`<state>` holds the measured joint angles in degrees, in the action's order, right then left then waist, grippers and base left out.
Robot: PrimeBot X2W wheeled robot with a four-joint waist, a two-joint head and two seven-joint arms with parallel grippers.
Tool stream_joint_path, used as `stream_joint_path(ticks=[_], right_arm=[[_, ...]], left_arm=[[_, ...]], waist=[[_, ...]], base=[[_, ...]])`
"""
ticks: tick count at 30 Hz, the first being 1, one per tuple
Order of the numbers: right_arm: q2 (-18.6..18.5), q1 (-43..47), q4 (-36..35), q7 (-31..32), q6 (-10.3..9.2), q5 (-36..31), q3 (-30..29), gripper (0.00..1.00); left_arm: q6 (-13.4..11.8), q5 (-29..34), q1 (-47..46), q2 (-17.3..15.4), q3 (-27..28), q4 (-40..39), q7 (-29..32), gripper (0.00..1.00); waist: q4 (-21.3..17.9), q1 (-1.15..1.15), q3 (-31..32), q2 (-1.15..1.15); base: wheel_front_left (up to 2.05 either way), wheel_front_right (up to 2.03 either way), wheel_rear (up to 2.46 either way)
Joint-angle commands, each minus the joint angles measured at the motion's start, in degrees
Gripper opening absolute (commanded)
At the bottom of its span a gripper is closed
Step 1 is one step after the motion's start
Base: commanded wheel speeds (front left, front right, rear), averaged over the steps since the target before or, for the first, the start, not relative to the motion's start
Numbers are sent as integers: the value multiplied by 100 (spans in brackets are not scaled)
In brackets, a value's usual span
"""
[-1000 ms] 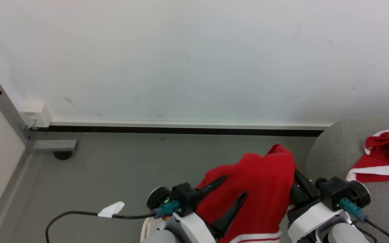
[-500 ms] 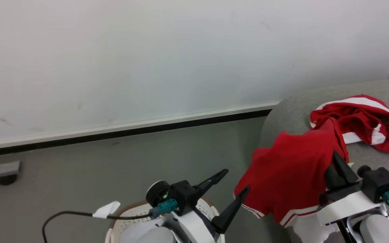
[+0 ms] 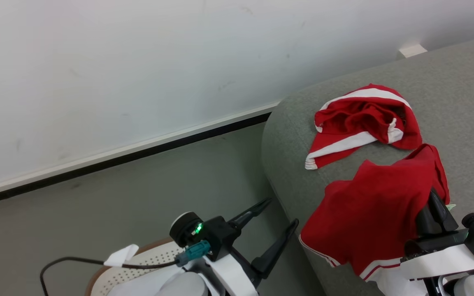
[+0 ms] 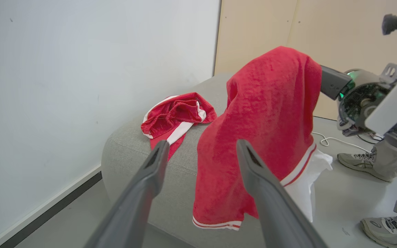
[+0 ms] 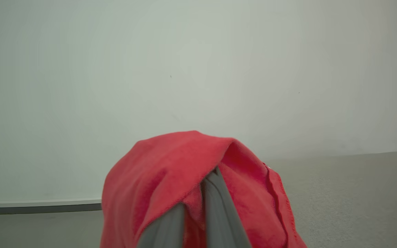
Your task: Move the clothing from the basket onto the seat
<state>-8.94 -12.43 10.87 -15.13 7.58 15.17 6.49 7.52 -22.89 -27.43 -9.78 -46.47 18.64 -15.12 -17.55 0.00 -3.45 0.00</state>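
My right gripper [image 3: 435, 205] is shut on a red garment [image 3: 368, 218] with a white-striped hem. The garment hangs over the front left corner of the grey seat [image 3: 459, 82]. In the right wrist view the cloth [image 5: 164, 179] drapes over the closed fingers [image 5: 212, 206]. A second red garment [image 3: 364, 123] lies crumpled on the seat, farther back. My left gripper [image 3: 281, 211] is open and holds nothing, just left of the seat above the floor. Below it, the cream basket [image 3: 146, 263] with its brown rim peeks out at the bottom edge. The left wrist view shows the hanging garment [image 4: 267, 113] and the lying one [image 4: 174, 113].
A white wall with a dark baseboard [image 3: 138, 154] runs behind the grey floor [image 3: 117, 197]. A black cable with a white tag [image 3: 117, 255] trails by the basket. A person's shoes [image 4: 357, 162] stand on the floor right of the seat.
The head camera has swung right, bringing more of the seat into view. My right gripper has carried the red garment from above the floor to over the seat's corner. The left gripper stays open.
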Motion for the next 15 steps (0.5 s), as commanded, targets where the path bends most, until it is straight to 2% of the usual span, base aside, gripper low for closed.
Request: stream_joint_path(ticks=[1,7,15], right_arm=[[18,65,-67,-2,-17,-29,-43,0],[39,82,-115,-1,-17,6,-24,0],[-29,-14,-146,-2,-16,8,-75,0]], left_arm=[[-8,81,56,-48,15,-4,-3,100],[-8,157,107,4,52,5,-3,100],[-8,162,118,38,32,0,-3,100]], waist=[[-223,0,-53,0],[-448,0,-41,0],[-425,0,-50,0]], base=[[0,0,0],[0,0,0],[0,0,0]])
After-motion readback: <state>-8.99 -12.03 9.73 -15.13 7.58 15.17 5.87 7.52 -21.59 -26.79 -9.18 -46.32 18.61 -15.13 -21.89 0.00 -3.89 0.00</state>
